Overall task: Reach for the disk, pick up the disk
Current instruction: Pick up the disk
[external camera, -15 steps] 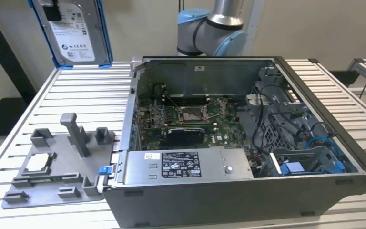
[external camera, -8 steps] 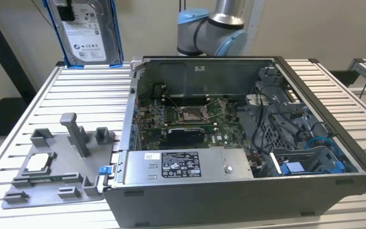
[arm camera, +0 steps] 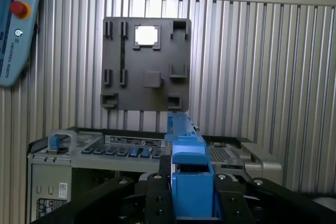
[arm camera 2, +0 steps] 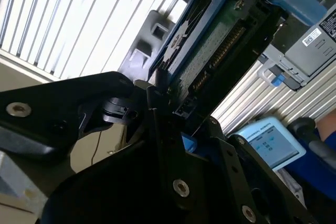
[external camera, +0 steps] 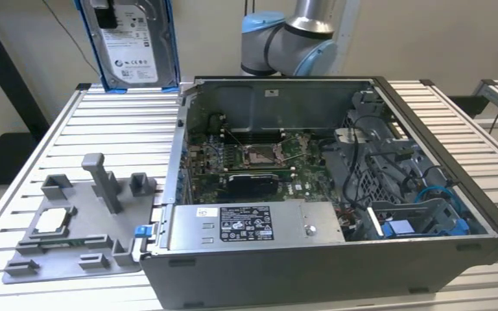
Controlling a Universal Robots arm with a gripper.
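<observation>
Starting nearest, what's there?
An open computer case (external camera: 318, 278) fills the front of the slatted table (external camera: 119, 123), with a grey labelled box (external camera: 249, 223) inside its near wall. At eight o'clock in the exterior view lies a grey plastic tray (external camera: 85, 259) with a small square chip (external camera: 48, 220) seated in it.
And the disk?
Farther back, at eleven o'clock, the disk (external camera: 132, 48) hangs upright, label toward the camera, blue frame along its edges. It seems lifted clear of the table, though its lower edge overlaps the far rim there.
The gripper?
In the first wrist view the gripper (arm camera: 190, 203) is clamped narrow on the disk's blue frame, a finger (arm camera: 155, 198) on each side. The arm (external camera: 288, 39) stands at twelve o'clock, behind the case.
</observation>
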